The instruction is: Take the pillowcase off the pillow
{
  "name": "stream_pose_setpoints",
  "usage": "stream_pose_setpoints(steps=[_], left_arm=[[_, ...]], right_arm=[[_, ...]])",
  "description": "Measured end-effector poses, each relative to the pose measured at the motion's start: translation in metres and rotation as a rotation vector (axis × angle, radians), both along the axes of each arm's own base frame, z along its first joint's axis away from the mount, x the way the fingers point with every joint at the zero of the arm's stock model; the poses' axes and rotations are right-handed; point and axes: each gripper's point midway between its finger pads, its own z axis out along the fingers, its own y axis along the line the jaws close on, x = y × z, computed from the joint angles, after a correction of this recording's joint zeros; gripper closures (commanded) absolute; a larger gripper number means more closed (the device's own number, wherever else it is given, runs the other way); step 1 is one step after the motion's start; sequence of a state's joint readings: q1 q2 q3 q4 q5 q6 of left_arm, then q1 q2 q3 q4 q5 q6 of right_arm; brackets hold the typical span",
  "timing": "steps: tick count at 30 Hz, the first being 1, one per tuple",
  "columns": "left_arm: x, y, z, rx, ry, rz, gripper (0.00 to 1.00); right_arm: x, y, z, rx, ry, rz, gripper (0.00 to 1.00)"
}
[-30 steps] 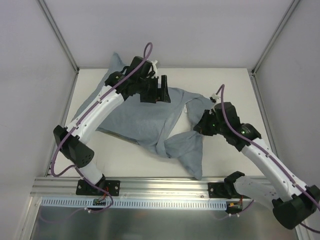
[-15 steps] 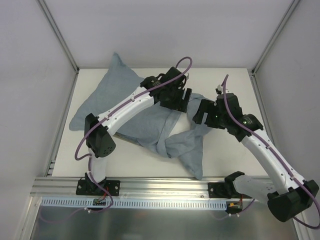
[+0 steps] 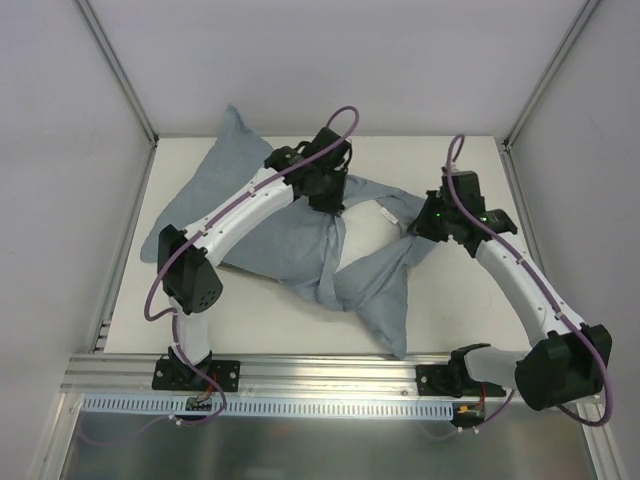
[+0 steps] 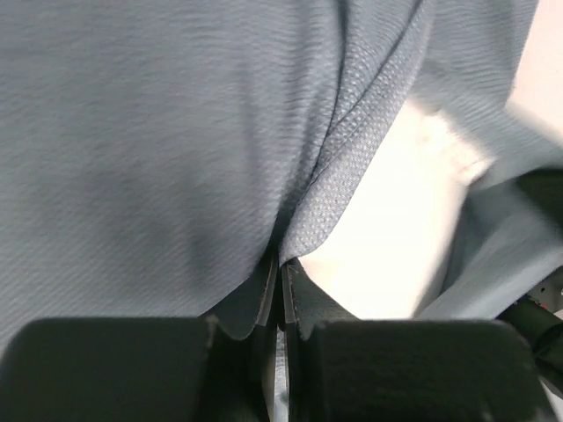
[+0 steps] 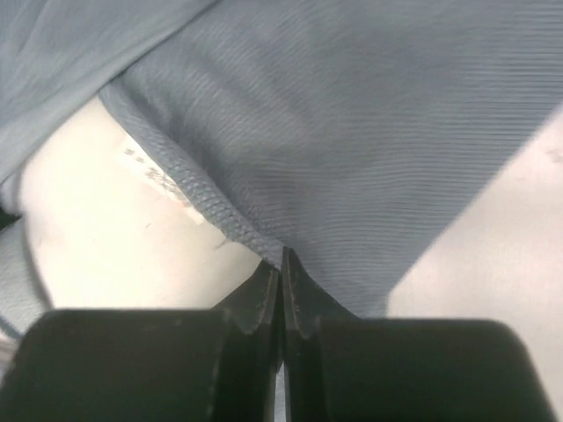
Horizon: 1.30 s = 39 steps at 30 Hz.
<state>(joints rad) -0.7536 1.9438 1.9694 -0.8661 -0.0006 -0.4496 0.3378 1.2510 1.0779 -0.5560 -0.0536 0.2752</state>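
White table, grey walls — left fingers, right fingers each clenched on pillowcase hem

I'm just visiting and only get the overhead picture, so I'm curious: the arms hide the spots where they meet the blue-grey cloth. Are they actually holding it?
Observer: Yes. The left wrist view shows the left jaws shut on a fold of the pillowcase.
Visitor: And the other arm?
Observer: In the right wrist view, the right jaws are shut on the pillowcase's stitched hem.
Visitor: Can you see what is inside the cover?
Observer: The off-white pillow lies bare beside that hem, and a small printed tag sits right next to the hem.
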Motion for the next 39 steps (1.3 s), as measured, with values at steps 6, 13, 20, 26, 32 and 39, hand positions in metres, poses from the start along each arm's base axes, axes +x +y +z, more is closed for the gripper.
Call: stream_pose_setpoints(steps=[6, 13, 20, 26, 32, 39], left_arm=[[0.007, 0.098, 0.041, -0.085, -0.033, 0.224, 1.00], [-0.008, 0.152, 0.080, -0.231, -0.067, 0.338, 1.00], [0.000, 0.134, 0.052, -0.206, 0.021, 0.289, 0.27], [-0.008, 0.106, 0.094, -0.188, -0.139, 0.246, 0.26], [-0.045, 0.076, 0.179, -0.270, -0.373, 0.159, 0.35], [-0.049, 0.004, 0.180, -0.244, -0.417, 0.033, 0.38]], right_arm=[[0.003, -0.066, 0.026, 0.031, -0.111, -0.192, 0.99], [-0.014, -0.048, -0.016, 0.128, -0.016, -0.144, 1.00], [-0.016, -0.046, -0.022, 0.134, 0.000, -0.142, 0.99], [-0.018, -0.042, -0.018, 0.151, -0.006, -0.125, 0.99], [-0.020, -0.040, -0.010, 0.164, -0.031, -0.113, 0.99], [-0.022, -0.039, -0.010, 0.167, -0.022, -0.108, 0.99]])
